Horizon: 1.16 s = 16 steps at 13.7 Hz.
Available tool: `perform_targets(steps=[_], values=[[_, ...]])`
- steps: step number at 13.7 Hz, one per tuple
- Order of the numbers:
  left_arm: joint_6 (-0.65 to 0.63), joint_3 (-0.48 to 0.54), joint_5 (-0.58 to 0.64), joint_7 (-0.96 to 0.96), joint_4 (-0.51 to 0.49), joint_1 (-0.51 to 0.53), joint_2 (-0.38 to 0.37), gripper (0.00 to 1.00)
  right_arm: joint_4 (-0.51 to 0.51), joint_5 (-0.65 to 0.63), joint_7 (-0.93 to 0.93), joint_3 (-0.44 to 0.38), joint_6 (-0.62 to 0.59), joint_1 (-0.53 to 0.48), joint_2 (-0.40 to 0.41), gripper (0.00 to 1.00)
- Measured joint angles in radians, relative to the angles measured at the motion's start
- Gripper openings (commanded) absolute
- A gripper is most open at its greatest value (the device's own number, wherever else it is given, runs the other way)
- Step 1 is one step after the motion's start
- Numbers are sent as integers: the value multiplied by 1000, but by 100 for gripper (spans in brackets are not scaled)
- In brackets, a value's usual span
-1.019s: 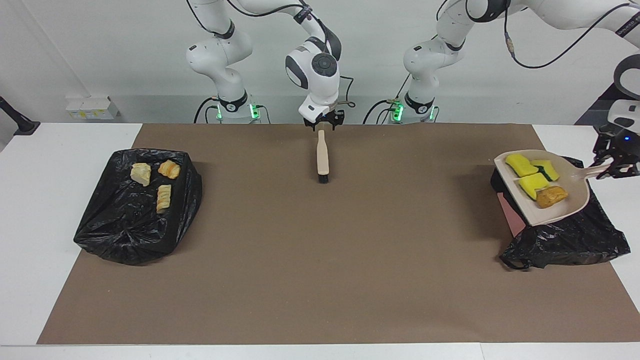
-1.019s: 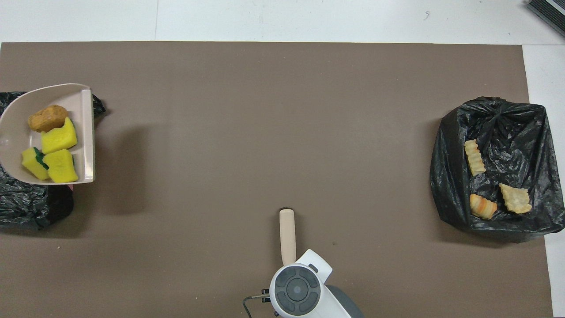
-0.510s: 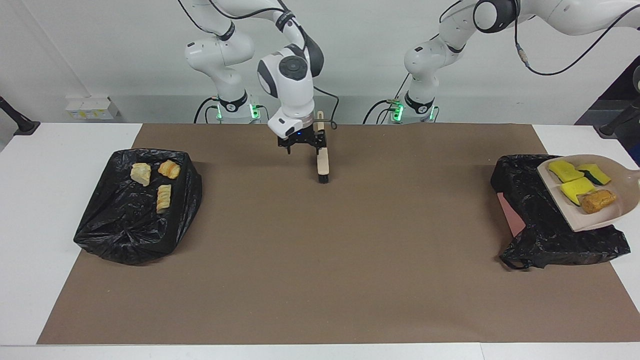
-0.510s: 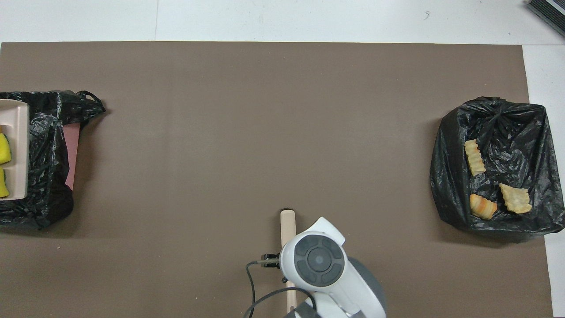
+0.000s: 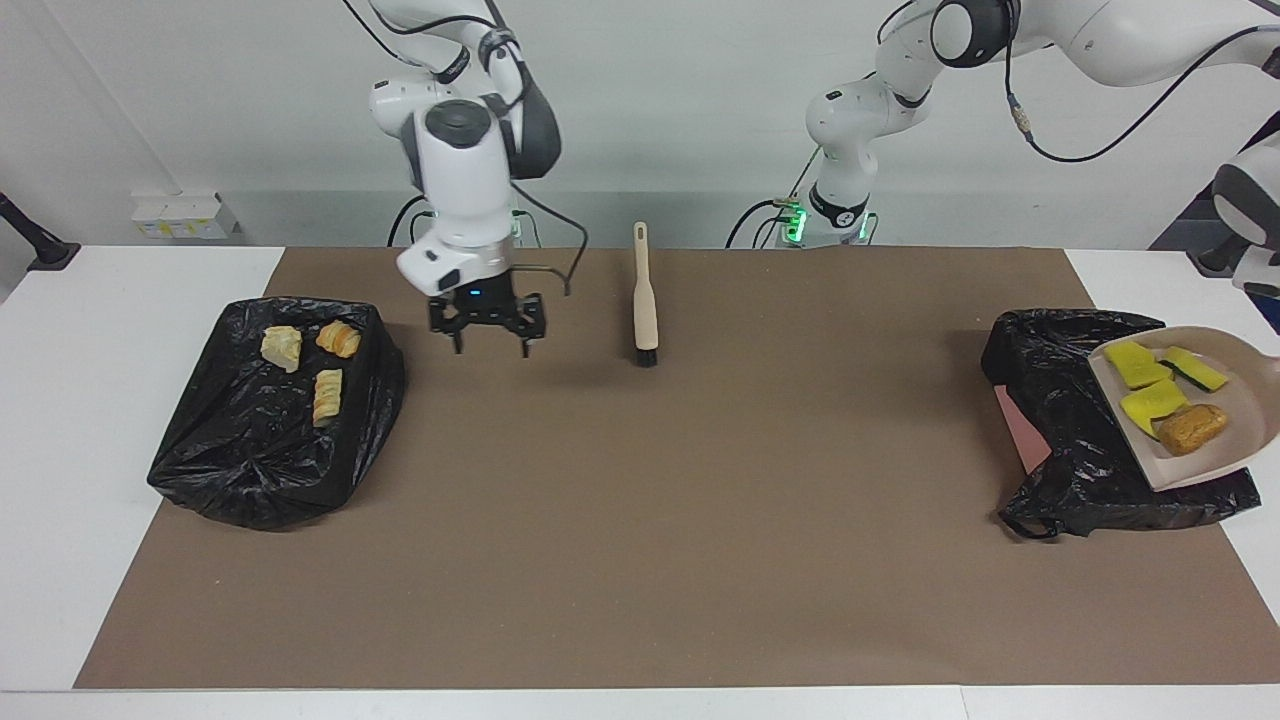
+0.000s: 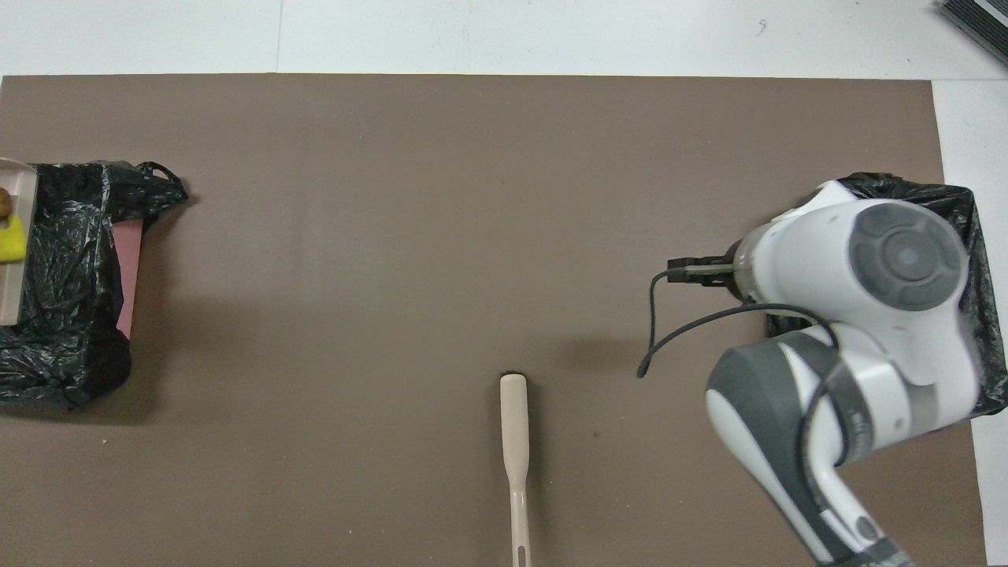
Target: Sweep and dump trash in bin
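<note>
My right gripper [image 5: 485,345] is open and empty, hanging over the mat between the brush [image 5: 645,300] and the black bag [image 5: 270,440] at the right arm's end. Three tan-orange bread lumps [image 5: 327,396] lie on that bag. The beige dustpan [image 5: 1225,440] hangs tilted over the black-bagged bin [image 5: 1070,400] at the left arm's end. It holds three yellow sponge pieces [image 5: 1152,402], one green-backed [image 5: 1195,368], and an orange lump [image 5: 1190,428]. Its handle runs out of the picture, and the left gripper is out of view.
The brush [image 6: 513,425] lies flat on the brown mat [image 5: 640,520], bristles pointing away from the robots. In the overhead view my right arm [image 6: 858,315] covers most of its bag [image 6: 972,213]. Only a sliver of the dustpan [image 6: 9,276] shows there.
My right gripper has let go of the brush handle and swung toward the bag at the right arm's end. The dustpan with its trash has moved outward over the bin.
</note>
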Motion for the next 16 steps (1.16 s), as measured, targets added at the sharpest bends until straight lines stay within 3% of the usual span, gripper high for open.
perform_targets(steps=[2,5,9,16], values=[[1,-1,120,-105,-80,-22,-47,0,103,0,-81,-61,-94,-17,-2,100],[-10,-1,268,-275,-186,-52,-119,0,232,3,-176,-74,-267,-62,-13,100],[-112,-2,446,-415,-234,-120,-164,0,376,64,-226,-104,-494,-89,-38,100],[-138,0,555,-413,-234,-146,-214,0,394,109,-238,-144,-577,-67,-73,100]])
